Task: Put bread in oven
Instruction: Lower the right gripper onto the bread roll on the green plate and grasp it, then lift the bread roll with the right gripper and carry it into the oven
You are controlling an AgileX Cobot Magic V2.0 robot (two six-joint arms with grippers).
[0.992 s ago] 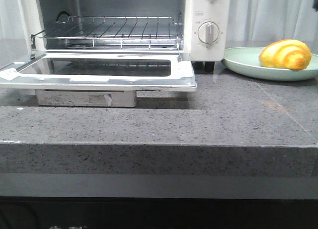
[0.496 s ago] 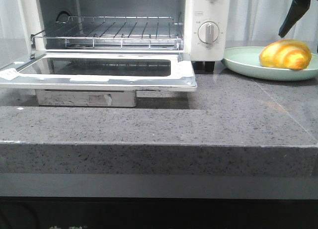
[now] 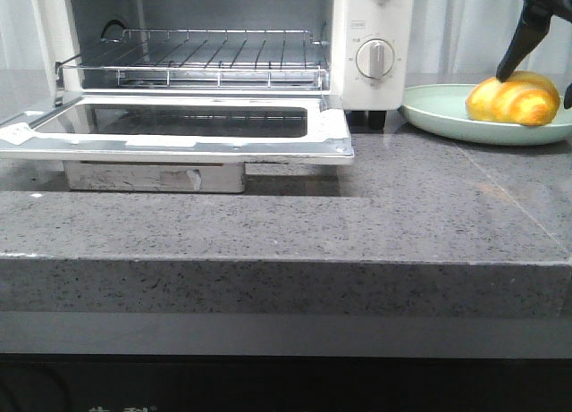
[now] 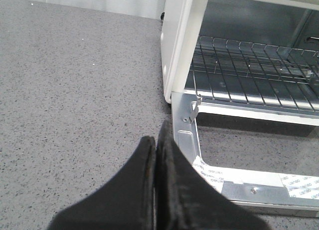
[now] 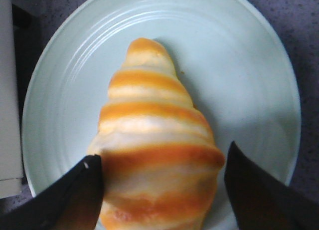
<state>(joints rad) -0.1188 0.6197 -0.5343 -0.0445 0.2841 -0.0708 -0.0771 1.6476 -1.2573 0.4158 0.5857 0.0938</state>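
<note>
Your right gripper is hanging over the bread with its jaws spread wide, one black finger just beside each flank of the roll; whether the pads are touching it, you cannot tell. The bread is lying on the pale green plate, which is sitting on the speckled grey stone counter just right of the oven. Your left gripper is hovering with its fingers pressed together, holding nothing, near the oven's left front corner. The front view is showing you what the wrist cameras are not: the whole layout, with the oven door folded down flat, the wire rack inside, the dial and a pale curtain behind. The right wrist view alone is showing you the bread's orange stripes from above, sitting between the fingers.
</note>
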